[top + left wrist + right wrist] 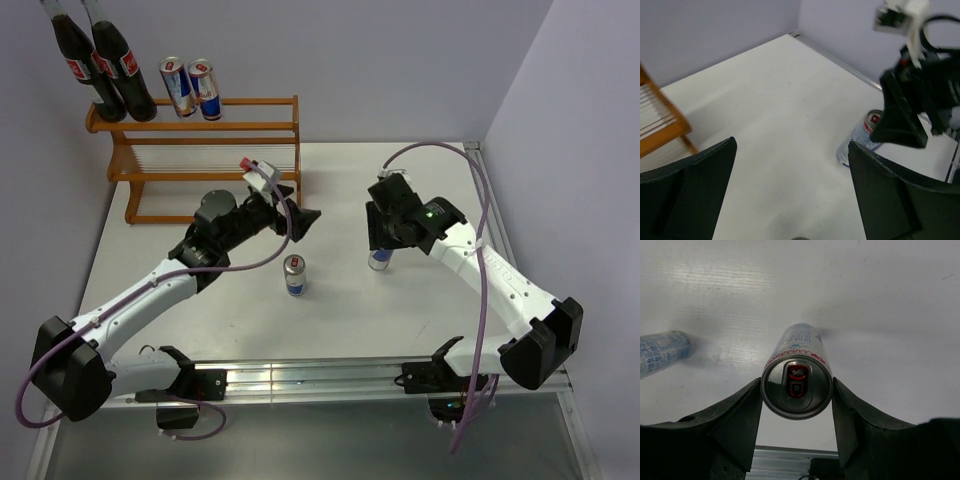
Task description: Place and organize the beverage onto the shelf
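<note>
Blue/slvr can (797,372), orange-brn shelf (200,127)

A white table (330,190) carried everything. At its far left corner stood an orange-brown wooden shelf (200,127) with three stepped tiers of thin rails. On the top tier, at the left end, stood the left cola bottle (85,70) and the right cola bottle (122,65), dark with red labels. Just right of them stood two blue-and-silver shelf cans (177,85), close together. Directly on the tabletop one more slim can stood upright: the middle can (294,275) near the centre. The right-hand can (797,385), further right, was held in the right gripper.
</note>
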